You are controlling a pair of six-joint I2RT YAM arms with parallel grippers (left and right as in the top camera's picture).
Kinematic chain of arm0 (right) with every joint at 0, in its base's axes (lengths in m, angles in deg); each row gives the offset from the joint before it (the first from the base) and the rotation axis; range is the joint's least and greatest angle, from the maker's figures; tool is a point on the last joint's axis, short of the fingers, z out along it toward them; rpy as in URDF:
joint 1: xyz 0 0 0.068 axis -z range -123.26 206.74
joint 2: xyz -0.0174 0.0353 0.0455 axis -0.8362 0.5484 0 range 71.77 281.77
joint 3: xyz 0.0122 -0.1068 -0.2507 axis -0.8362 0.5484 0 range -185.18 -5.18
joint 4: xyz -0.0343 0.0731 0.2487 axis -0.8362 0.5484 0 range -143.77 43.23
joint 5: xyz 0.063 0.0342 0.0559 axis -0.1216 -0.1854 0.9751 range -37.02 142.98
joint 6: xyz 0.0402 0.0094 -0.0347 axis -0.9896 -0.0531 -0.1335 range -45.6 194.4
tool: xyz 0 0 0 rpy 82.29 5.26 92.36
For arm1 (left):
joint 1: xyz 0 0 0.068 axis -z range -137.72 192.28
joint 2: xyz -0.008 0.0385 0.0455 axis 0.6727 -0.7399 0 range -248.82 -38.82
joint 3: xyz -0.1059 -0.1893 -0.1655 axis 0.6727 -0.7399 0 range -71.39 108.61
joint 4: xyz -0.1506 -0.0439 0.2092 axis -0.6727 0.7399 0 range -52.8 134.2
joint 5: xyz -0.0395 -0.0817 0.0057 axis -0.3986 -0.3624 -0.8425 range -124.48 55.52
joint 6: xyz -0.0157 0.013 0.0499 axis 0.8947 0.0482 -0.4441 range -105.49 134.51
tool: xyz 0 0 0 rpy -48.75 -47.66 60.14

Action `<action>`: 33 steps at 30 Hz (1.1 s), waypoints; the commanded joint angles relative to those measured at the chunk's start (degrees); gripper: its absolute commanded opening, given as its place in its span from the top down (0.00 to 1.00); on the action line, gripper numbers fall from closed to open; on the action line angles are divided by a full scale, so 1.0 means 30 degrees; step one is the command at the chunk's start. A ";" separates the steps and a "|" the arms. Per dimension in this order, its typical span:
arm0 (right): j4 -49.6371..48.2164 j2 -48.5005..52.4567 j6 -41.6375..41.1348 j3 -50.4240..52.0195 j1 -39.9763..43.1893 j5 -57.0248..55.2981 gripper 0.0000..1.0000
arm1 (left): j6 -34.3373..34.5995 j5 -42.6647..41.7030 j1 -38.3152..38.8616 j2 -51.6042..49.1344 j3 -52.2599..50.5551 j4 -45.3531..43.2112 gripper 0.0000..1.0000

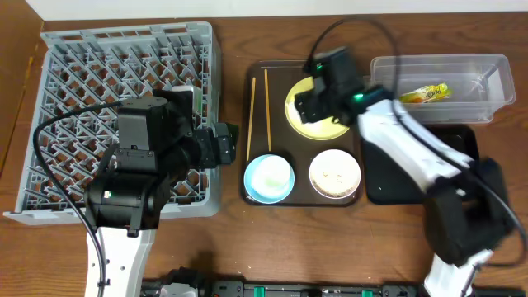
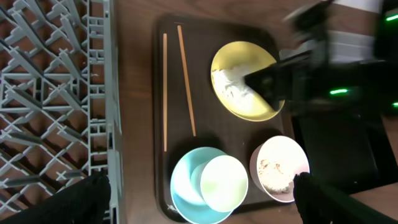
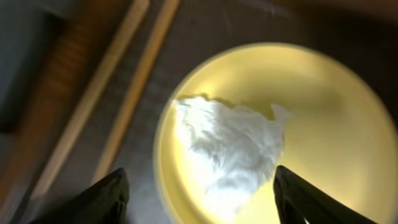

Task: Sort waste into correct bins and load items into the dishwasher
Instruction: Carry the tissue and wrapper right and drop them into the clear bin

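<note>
My right gripper (image 1: 318, 103) (image 3: 202, 199) is open, just above a crumpled white tissue (image 3: 230, 143) (image 2: 233, 87) lying on the yellow plate (image 1: 301, 124) (image 3: 336, 112). My left gripper (image 1: 227, 144) (image 2: 202, 202) is open and empty, between the grey dish rack (image 1: 82, 82) and the light blue bowl (image 1: 256, 190) (image 2: 183, 186), which holds a small white cup (image 2: 224, 183). A white bowl (image 1: 336, 175) holds rice-like scraps (image 2: 273, 171). Two chopsticks (image 1: 252, 115) (image 2: 186, 81) lie beside the plate. The yellow-and-orange wrapper (image 1: 425, 93) lies in the clear tub (image 1: 495, 70).
Plate, bowls and chopsticks all sit on a dark brown serving tray (image 1: 280, 70). A shallow black tray (image 1: 384, 177) lies right of it, below the clear tub. My right arm crosses over the black tray.
</note>
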 commanded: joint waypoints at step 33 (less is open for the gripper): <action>0.3832 -0.4743 -0.1377 -0.0044 0.7257 0.4816 0.38 | -0.0117 -0.0240 -0.0080 0.0022 0.0350 -0.0007 0.05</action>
